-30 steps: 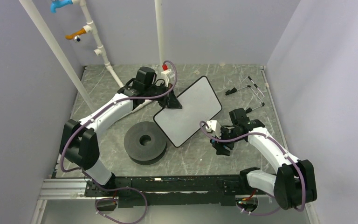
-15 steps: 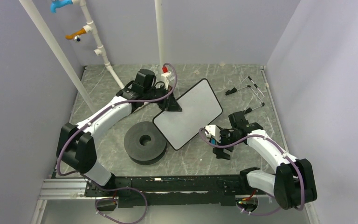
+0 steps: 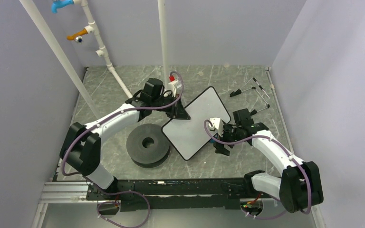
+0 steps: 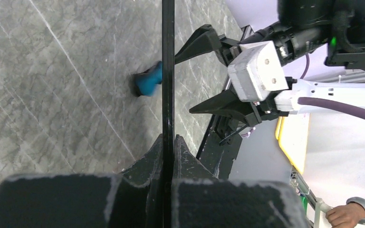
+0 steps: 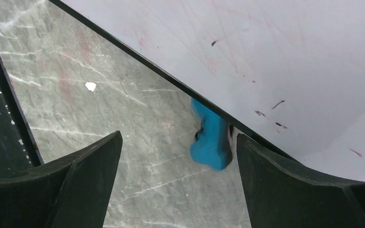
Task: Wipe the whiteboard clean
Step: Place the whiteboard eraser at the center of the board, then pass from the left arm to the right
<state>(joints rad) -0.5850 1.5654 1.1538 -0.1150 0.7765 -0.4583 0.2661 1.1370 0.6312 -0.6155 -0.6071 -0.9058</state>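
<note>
Whiteboard (image 3: 197,124): pinched at one edge by the left gripper (image 3: 179,113), fingers pressed together on it. It is tilted and reaches away from them toward the right gripper (image 5: 178,142). Face nearly clean: faint red smears, a few dark specks.

Right gripper: spread wide, holding nothing.

Eraser (image 5: 210,140): in the air between its fingers, nearer the one beside the board, partly tucked under the board's edge.

Risks, as I judge:
- Closing here could catch the board's rim along with the eraser.
- A one-edge pinch may let the board swing under wiping pressure.
</note>
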